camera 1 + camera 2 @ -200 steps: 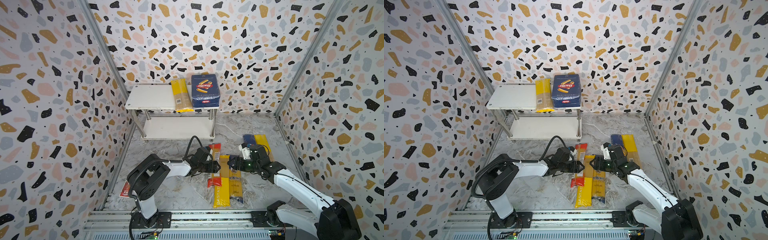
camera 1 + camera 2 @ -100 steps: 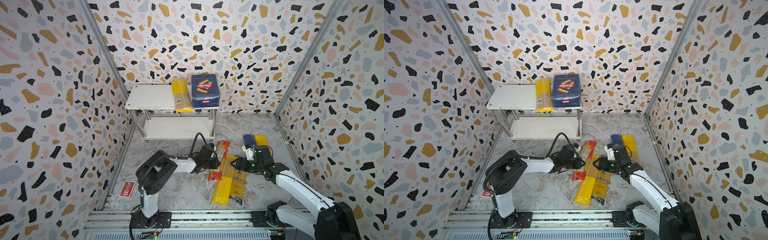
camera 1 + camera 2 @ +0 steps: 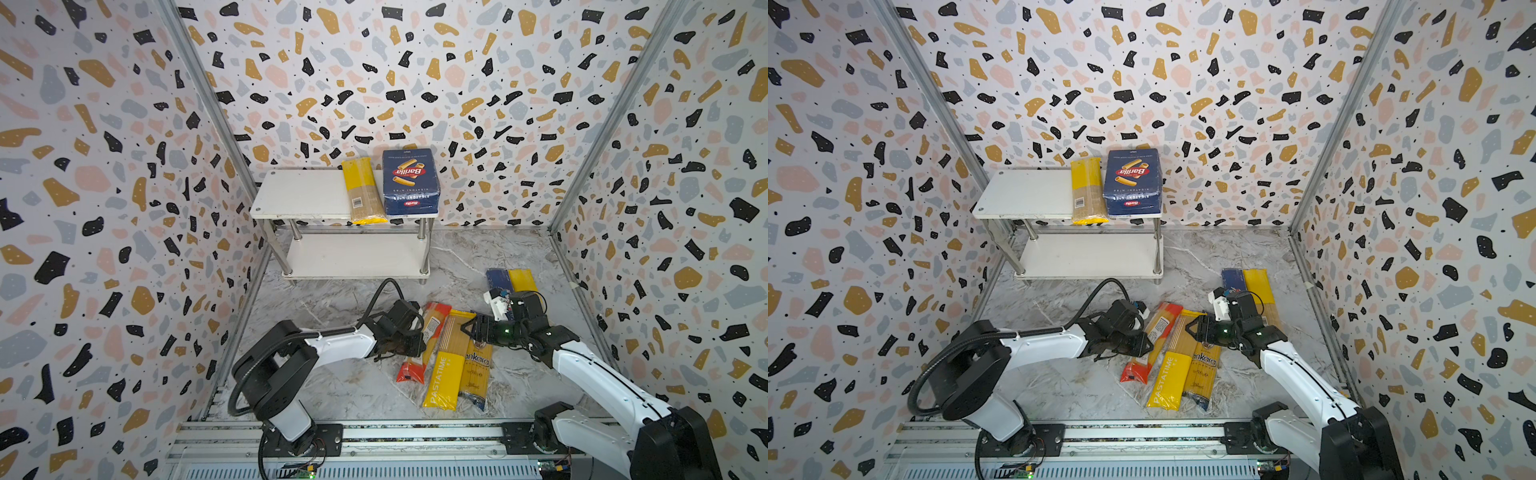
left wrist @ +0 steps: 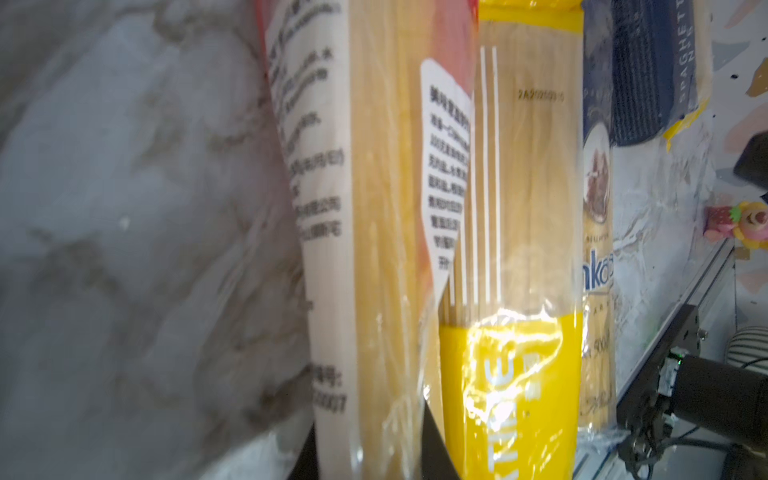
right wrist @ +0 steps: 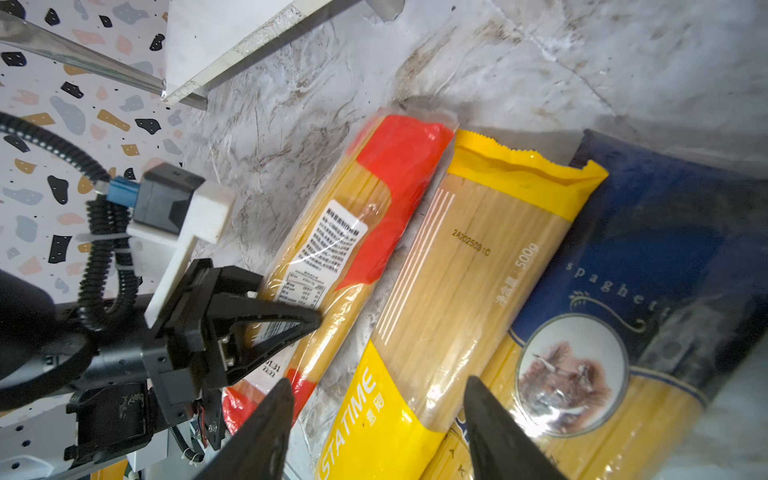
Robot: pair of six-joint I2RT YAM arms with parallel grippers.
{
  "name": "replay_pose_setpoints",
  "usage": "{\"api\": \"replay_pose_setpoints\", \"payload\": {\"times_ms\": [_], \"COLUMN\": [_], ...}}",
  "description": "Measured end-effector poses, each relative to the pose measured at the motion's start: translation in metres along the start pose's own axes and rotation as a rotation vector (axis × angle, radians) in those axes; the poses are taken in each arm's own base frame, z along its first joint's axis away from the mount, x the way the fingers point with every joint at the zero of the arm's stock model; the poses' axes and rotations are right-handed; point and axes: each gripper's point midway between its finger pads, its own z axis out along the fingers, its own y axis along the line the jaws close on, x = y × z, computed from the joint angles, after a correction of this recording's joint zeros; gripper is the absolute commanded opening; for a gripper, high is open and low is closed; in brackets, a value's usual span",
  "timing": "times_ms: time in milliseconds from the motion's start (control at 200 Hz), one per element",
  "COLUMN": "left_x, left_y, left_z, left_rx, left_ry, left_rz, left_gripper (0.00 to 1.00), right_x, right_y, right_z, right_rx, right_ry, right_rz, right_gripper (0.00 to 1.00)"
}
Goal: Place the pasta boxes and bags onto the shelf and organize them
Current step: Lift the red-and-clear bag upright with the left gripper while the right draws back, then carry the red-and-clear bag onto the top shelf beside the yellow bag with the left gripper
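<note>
The white two-tier shelf (image 3: 303, 195) (image 3: 1025, 193) stands at the back. Its top board carries a yellow-ended bag (image 3: 362, 191) (image 3: 1086, 191) and the wide Barilla box (image 3: 409, 180) (image 3: 1131, 180). On the floor the red-ended bag (image 3: 432, 326) (image 3: 1160, 326) (image 4: 374, 208) lies tilted, and my left gripper (image 3: 419, 340) (image 3: 1148, 345) (image 4: 370, 453) is shut on its middle. The PASTATIME bag (image 3: 446, 361) (image 3: 1173, 365) (image 5: 457, 270) lies beside it. My right gripper (image 3: 467, 330) (image 3: 1192, 328) (image 5: 378, 382) hangs open, astride that bag. The ankara bag (image 3: 476, 365) (image 5: 582, 353) touches it.
Behind the right arm lie the narrow dark blue box (image 3: 497, 278) (image 3: 1232, 277) and a yellow-ended bag (image 3: 523, 279) (image 3: 1258, 282). The left arm's cable (image 3: 382, 291) loops up near the shelf's lower board (image 3: 357, 253). A metal rail (image 3: 374, 432) runs along the front; patterned walls close in three sides.
My left gripper went from open to shut on the red-ended bag and moved slightly toward the front. The floor bags swung from straight to tilted. The right gripper barely moved.
</note>
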Motion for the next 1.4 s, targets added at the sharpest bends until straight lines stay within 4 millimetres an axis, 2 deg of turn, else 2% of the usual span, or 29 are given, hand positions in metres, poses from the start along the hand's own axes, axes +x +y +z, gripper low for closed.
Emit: {"api": "replay_pose_setpoints", "payload": {"times_ms": [90,115,130,230,400,701,1011,1216,1402], "left_x": [0.011,0.014,0.016,0.018,0.006,-0.009,-0.051,-0.07,-0.091], "left_y": [0.004,0.004,0.004,0.001,-0.014,-0.033,-0.062,-0.076,-0.083], "left_z": [-0.019,-0.025,-0.029,-0.054,-0.096,-0.164,-0.259,-0.322,-0.366], "left_rx": [-0.024,-0.028,-0.031,-0.034,0.004,0.03,0.007,-0.018,-0.084], "left_ry": [0.019,0.022,0.023,-0.001,-0.112,-0.251,-0.453,-0.585,-0.676], "left_rz": [-0.01,-0.012,-0.014,-0.016,-0.012,-0.018,-0.004,0.008,0.022], "left_gripper": [0.0,0.0,0.0,0.0,0.0,0.0,0.0,0.0,0.0], "right_x": [-0.002,-0.003,-0.004,-0.007,-0.008,-0.003,-0.001,-0.003,-0.007], "right_y": [0.007,0.01,0.011,0.024,0.042,0.064,0.078,0.084,0.09], "right_z": [-0.003,-0.005,-0.005,-0.011,-0.021,-0.023,-0.018,-0.02,-0.023], "right_rx": [-0.016,-0.021,-0.023,-0.052,-0.093,-0.119,-0.128,-0.137,-0.148], "right_ry": [0.0,-0.002,-0.004,-0.018,-0.038,-0.015,0.014,0.012,0.002], "right_rz": [-0.017,-0.024,-0.031,-0.064,-0.102,-0.15,-0.181,-0.19,-0.2], "right_gripper": [0.81,0.95,1.0,0.99,0.99,0.99,0.99,0.99,0.99]}}
